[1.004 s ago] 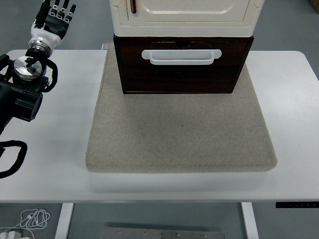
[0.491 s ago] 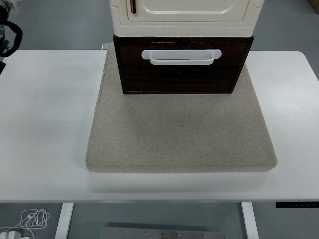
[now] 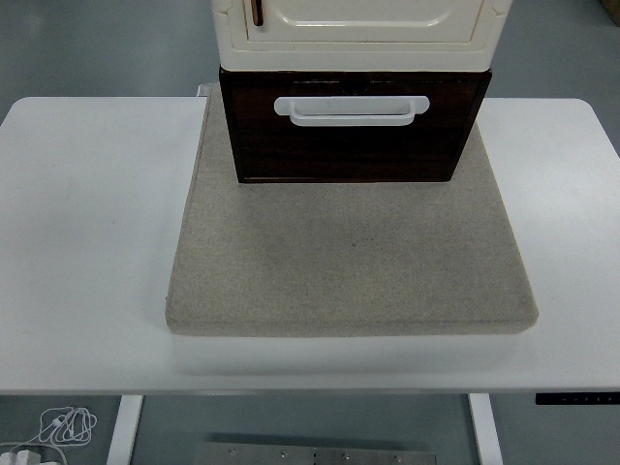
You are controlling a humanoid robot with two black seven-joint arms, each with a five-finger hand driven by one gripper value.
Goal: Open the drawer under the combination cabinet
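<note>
Drawer (image 3: pixel 349 131) dark wood, white handle (image 3: pixel 351 110) (no readable writing), beneath cream cabinet (image 3: pixel 354 34), on beige mat (image 3: pixel 349 262), white table (image 3: pixel 87 242)

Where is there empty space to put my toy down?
The mat is bare in front of the drawer. The white table is bare left and right of the mat. The mat's back is crowded by the cabinet.

**Robot body: out of frame**

No part of the robot's body shows in the head view. The left hand, the right hand and both arms lie outside the picture's edges, so their colours, shapes, cables, screws and markings cannot be told.
</note>
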